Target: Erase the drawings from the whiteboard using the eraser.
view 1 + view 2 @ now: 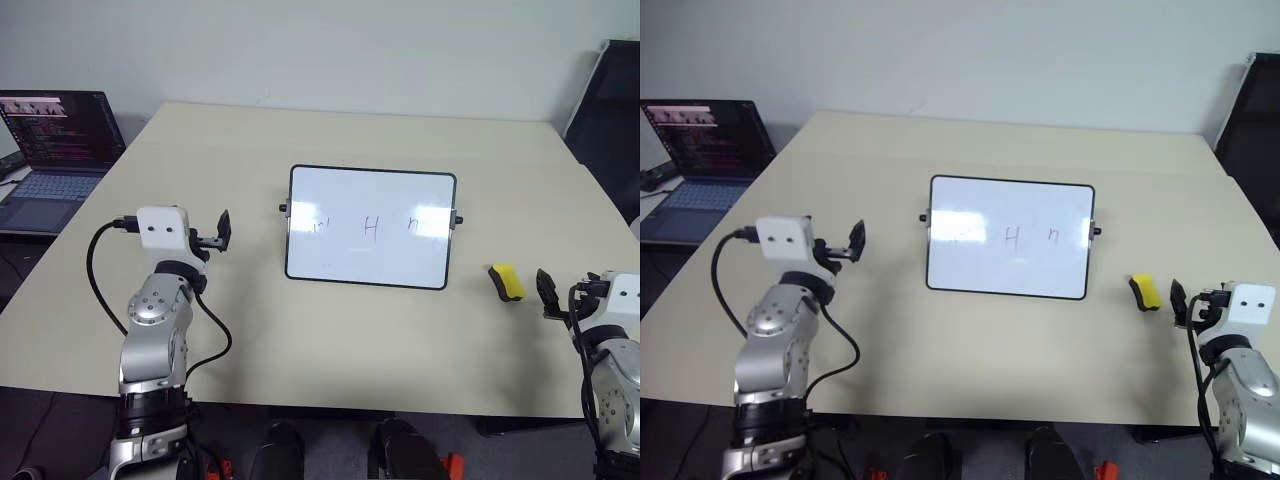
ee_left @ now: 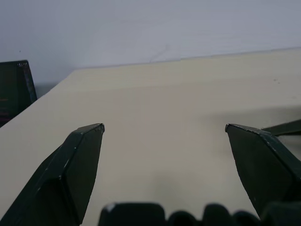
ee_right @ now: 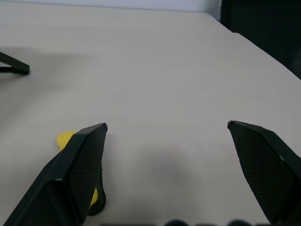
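- Table point(image 1: 300, 330): matte beige top, smooth and plain, with straight edges.
- Whiteboard point(image 1: 370, 190): glossy white rectangle in a thin black frame with rounded corners, a small black knob on each side. It stands near mid-table, leaning back — glare smears across its middle.
- Drawings point(image 1: 371, 227): three thin dark marks in a row across the board's middle, the centre one an "H"; the right one an "n"; the left one is too faint to read.
- Eraser point(image 1: 507, 282): small oblong block, yellow with a black side, lying flat on the table just right of the board's lower right corner and apart from it.
- Right gripper point(image 3: 167, 155): black wedge-shaped fingers spread wide, empty, low over the table just right of the eraser.
- Left gripper point(image 2: 164, 150): fingers likewise apart, empty — raised over the table, left of the board.
- Laptop point(image 1: 50, 150): open, dark screen lit, beside the table's far left corner.
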